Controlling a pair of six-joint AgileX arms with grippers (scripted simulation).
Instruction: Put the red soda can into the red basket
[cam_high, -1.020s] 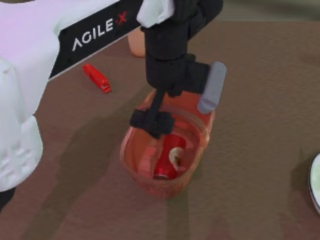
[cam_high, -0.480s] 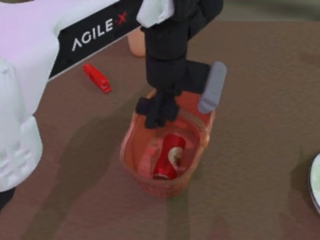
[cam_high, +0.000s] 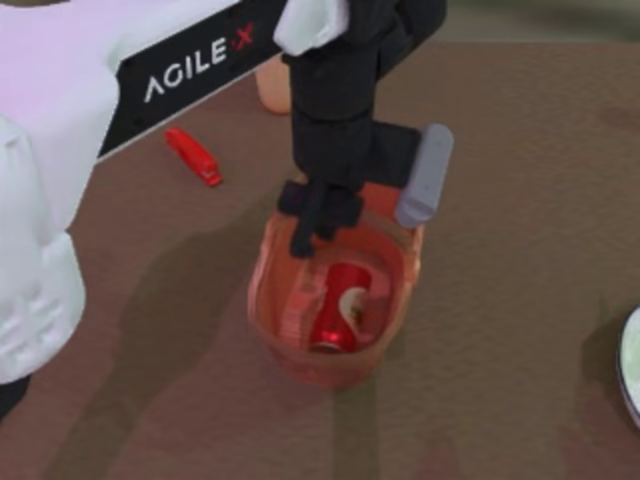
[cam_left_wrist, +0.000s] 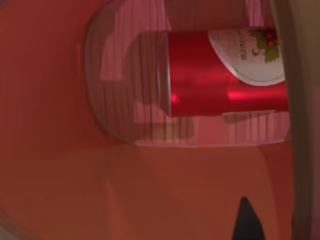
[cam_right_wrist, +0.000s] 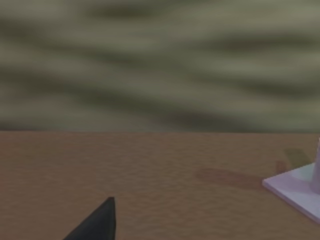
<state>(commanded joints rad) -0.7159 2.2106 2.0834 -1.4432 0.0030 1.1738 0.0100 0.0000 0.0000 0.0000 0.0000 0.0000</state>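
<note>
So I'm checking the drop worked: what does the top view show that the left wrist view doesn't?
Only the top view shows the left claw above the red basket, the small red object on the table and the white plate at its right edge. Only the left wrist view shows the emblem's berry print on the red soda can. Both show the can lying on its side inside the basket.

Soda can (cam_high: 338, 312) inside basket (cam_high: 268, 300)
</note>
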